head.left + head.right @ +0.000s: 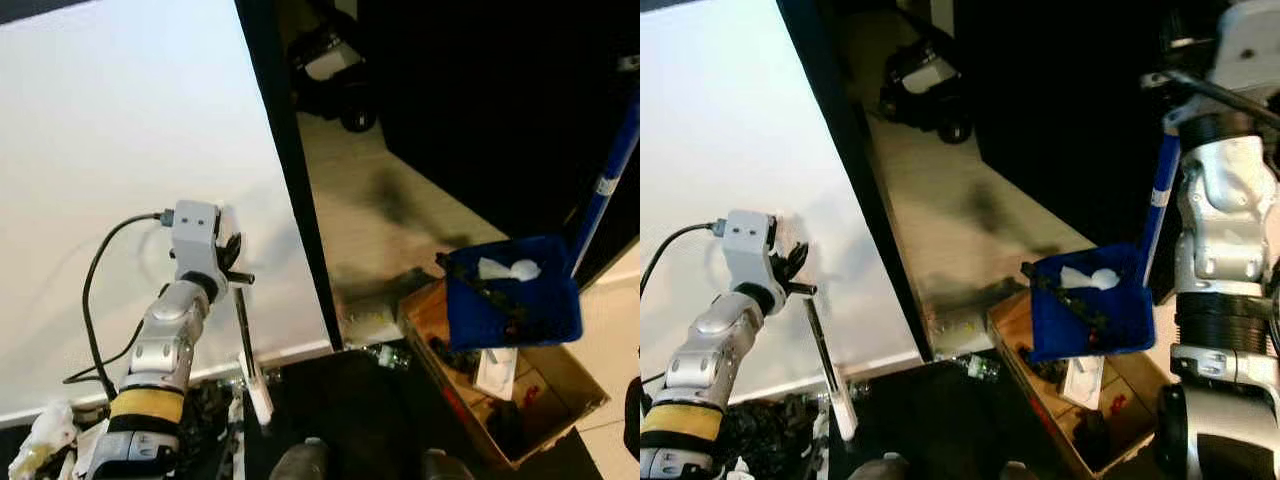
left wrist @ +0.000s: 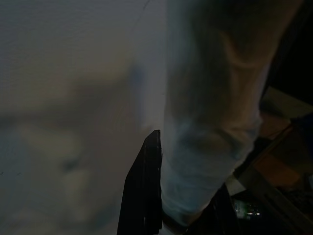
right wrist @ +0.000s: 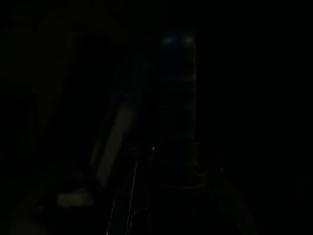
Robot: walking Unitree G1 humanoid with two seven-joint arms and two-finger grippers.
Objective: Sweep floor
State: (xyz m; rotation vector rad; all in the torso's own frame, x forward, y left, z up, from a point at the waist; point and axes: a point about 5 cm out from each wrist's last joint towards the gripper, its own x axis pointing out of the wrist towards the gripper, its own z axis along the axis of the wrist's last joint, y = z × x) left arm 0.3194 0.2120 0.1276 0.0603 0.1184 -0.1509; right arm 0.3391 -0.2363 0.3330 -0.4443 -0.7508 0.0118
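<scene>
With the right claw [image 1: 1185, 95] clamped on the dustpan [image 1: 1090, 315], tip it fully over the box [image 1: 1060, 400]; left claw [image 1: 800, 275] clamped on the broom [image 1: 830, 370].

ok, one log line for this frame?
phase: emptying | right gripper: holds blue dustpan by handle, over cardboard box | left gripper: holds brush handle

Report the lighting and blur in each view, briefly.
Eye views: white wall glares bright, blue dustpan and cardboard box sharp, upper right in deep shadow. Left wrist view: dim, the held pale handle smeared out of focus. Right wrist view: almost black, a faint blue shaft.
</scene>
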